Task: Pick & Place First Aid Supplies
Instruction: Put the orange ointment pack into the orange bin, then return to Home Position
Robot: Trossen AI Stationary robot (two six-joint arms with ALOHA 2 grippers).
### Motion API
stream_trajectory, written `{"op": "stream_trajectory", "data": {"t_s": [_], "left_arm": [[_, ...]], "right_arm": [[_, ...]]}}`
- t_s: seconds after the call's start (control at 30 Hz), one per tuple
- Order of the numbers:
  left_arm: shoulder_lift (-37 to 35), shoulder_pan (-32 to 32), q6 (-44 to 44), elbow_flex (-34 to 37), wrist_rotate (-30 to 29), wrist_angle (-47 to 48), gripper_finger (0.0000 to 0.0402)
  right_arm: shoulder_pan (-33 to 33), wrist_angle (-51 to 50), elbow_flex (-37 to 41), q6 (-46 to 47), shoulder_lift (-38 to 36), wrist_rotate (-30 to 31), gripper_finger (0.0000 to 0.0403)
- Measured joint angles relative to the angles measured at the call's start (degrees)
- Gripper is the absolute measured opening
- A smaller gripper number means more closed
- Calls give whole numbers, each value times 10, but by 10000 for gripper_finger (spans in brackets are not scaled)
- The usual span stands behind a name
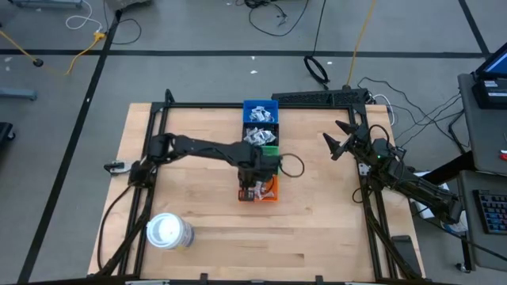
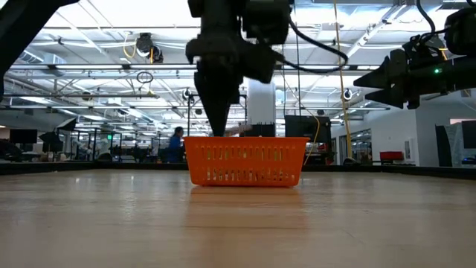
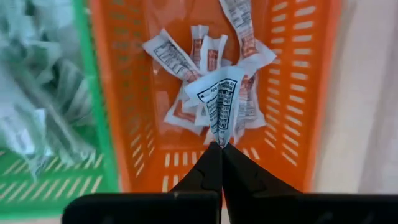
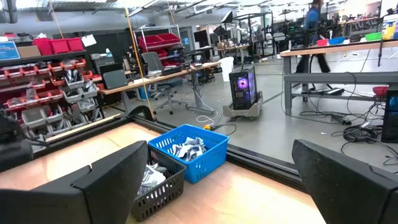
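Note:
My left gripper [image 1: 255, 187] hangs over the orange bin [image 1: 264, 192] at mid-table, pointing down and shut on a white packet with dark print [image 3: 220, 102]. In the low view its fingertips [image 2: 220, 132] reach the orange bin's rim [image 2: 245, 140]. Several white strips with reddish marks [image 3: 205, 53] lie on the orange bin's floor. The green bin [image 3: 93, 93] beside it holds pale wrappers [image 3: 37, 93]. My right gripper [image 1: 339, 143] waits open at the table's right side, pointing level, with nothing between its fingers [image 4: 118, 180]. My left gripper pinches one narrow end of the white packet [image 3: 221, 138] between its two fingertips. The fingers come from above, pointing down. The packet hangs below them inside the orange bin, over the strips; I cannot tell whether it touches them.
A blue bin [image 1: 260, 111] and a dark bin [image 1: 260, 134] of packets stand in a row behind the green bin [image 1: 271, 152]. A large white tub [image 1: 169, 231] stands at the near left. A black frame [image 1: 198, 105] edges the wooden table [image 1: 317, 229].

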State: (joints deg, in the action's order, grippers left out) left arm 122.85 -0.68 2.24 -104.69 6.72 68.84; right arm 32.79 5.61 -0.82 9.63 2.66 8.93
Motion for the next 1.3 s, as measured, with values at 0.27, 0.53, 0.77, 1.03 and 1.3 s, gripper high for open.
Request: {"op": "stream_trajectory", "data": {"t_s": [0.27, 0.53, 0.77, 1.03, 1.3], "left_arm": [[38, -25, 3, 0, -38, -17, 0], [38, -25, 5, 0, -17, -22, 90], [13, -22, -5, 1, -11, -32, 275], [-80, 12, 8, 39, -55, -100, 392], [-231, 49, 87, 214, -64, -355, 339]], "right_arm": [[0, 1, 0, 0, 0, 0, 393], [0, 1, 0, 0, 0, 0, 393], [0, 1, 0, 0, 0, 0, 393], [0, 1, 0, 0, 0, 0, 393], [0, 1, 0, 0, 0, 0, 393]]}}
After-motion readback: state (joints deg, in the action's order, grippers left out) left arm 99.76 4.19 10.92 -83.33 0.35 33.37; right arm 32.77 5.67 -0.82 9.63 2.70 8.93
